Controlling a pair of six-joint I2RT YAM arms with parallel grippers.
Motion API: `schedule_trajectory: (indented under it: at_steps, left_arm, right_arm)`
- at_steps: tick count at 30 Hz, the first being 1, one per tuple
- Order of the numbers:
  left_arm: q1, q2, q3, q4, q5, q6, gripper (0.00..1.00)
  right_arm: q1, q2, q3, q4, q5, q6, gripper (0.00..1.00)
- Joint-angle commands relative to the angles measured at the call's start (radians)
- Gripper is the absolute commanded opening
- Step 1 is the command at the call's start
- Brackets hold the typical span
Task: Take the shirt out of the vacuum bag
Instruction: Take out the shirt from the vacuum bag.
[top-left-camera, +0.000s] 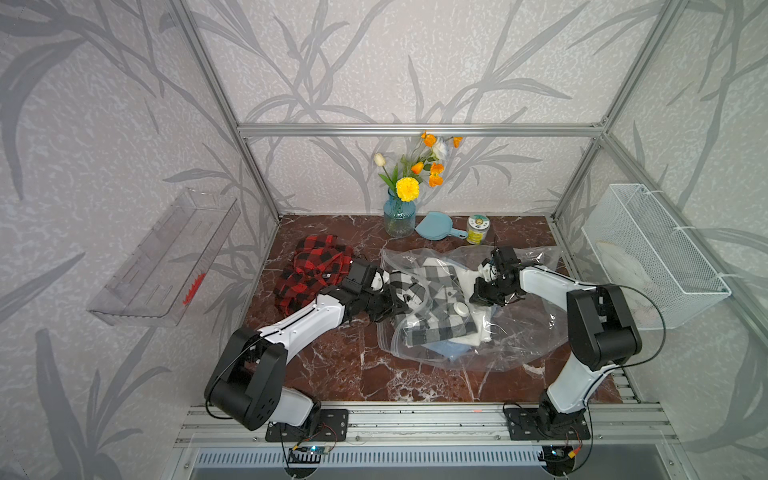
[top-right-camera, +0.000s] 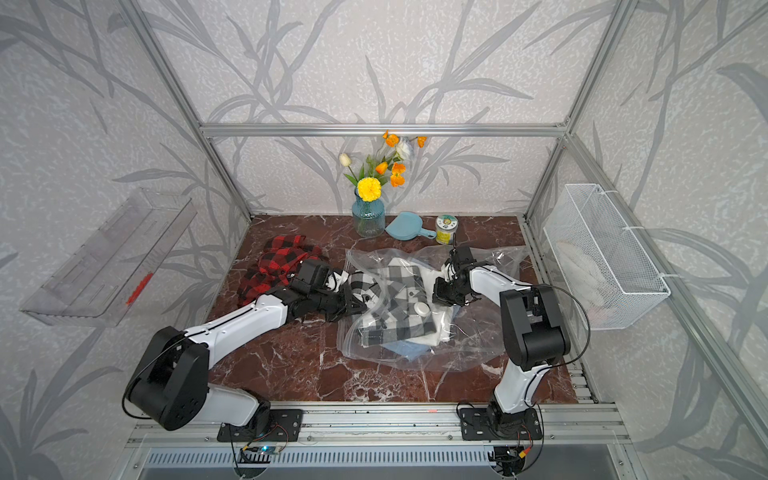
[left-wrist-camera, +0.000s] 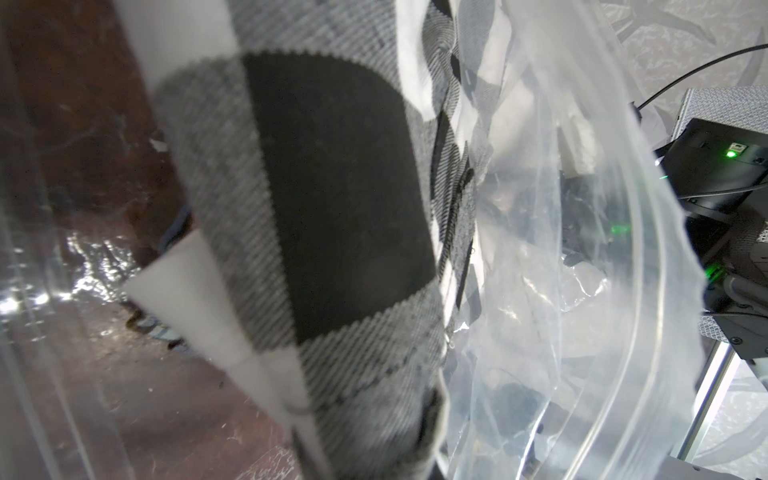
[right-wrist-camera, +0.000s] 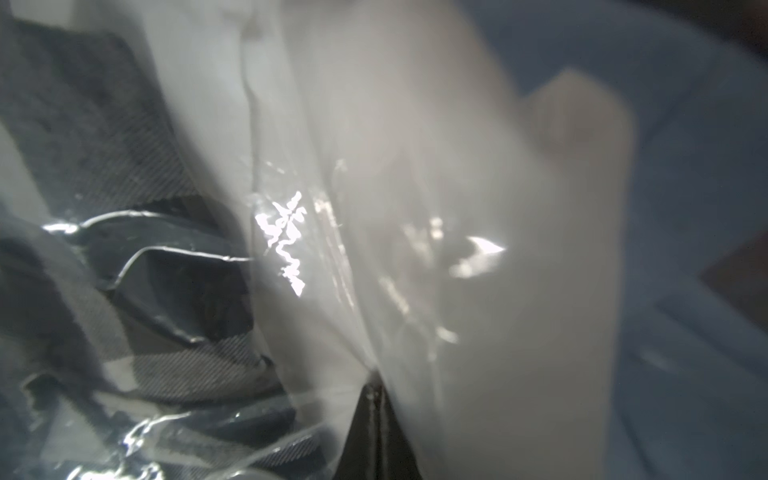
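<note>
**Checked shirt still mostly in bag, both grippers closed**

Far left, the red shirt (top-left-camera: 316, 272) lies on the table (top-left-camera: 332, 374). Your left gripper (top-left-camera: 392, 305) is clamped on the grey checked shirt (top-left-camera: 432, 299) at the mouth of the vacuum bag (top-left-camera: 519, 332). The shirt is soft and light, so grip a bunched fold. The slippery film may drag along. Your right gripper (top-left-camera: 484, 297) is closed, apparently pinching bag film beside the valve (top-left-camera: 461, 308).

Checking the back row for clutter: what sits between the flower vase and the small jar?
In both top views, a light blue dustpan lies between the flower vase and the small jar, its handle pointing toward the jar.
</note>
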Motion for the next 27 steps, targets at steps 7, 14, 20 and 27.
schedule_trajectory:
  at_steps: [7,14,20,27]
  left_arm:
    - [0.134,-0.126,0.07,-0.237,0.002,0.159,0.0]
    - [0.181,-0.042,0.055,-0.321,-0.039,0.252,0.0]
    - [0.213,-0.037,0.098,-0.441,-0.151,0.335,0.0]
    - [0.244,-0.028,0.122,-0.525,-0.232,0.387,0.0]
  right_arm:
    - [-0.018,0.038,-0.001,-0.048,0.147,-0.006,0.0]
    - [-0.019,0.038,0.004,-0.048,0.128,-0.012,0.0]
    - [-0.027,0.035,0.015,-0.065,0.142,-0.021,0.0]
    - [-0.041,0.039,0.032,-0.078,0.16,-0.023,0.0]
